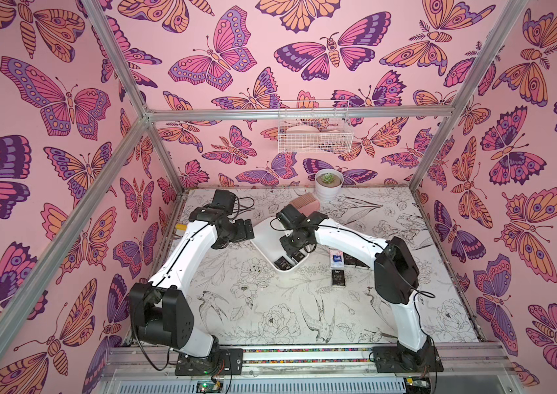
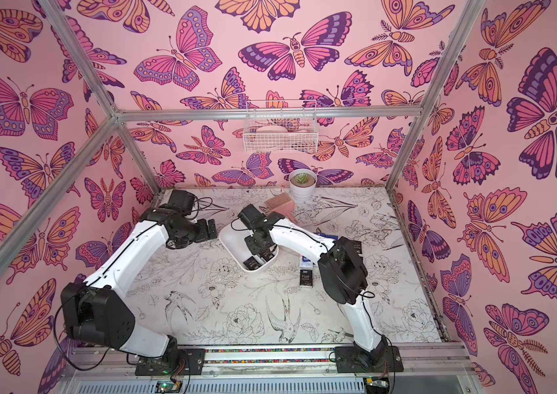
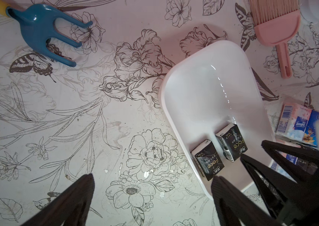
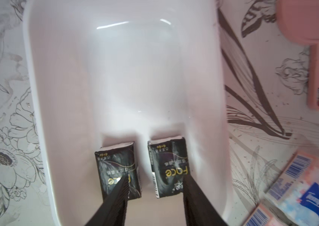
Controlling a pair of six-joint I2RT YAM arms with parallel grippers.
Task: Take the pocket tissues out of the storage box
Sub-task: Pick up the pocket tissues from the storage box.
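Floral-printed tabletop (image 1: 270, 307) carries the storage box (image 4: 60, 117) (two black pocket tissues (image 4: 167, 168) inside); right tool (image 4: 155, 185) spread above them, holding nothing; left tool (image 3: 152, 185) wide.

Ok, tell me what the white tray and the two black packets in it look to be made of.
Tray: looks like glossy moulded plastic, going by the bright glints on its smooth floor and its rounded rim.
Black packets and: seemingly thin plastic film over soft tissues; they show a slight sheen, printed lettering and folded ends.
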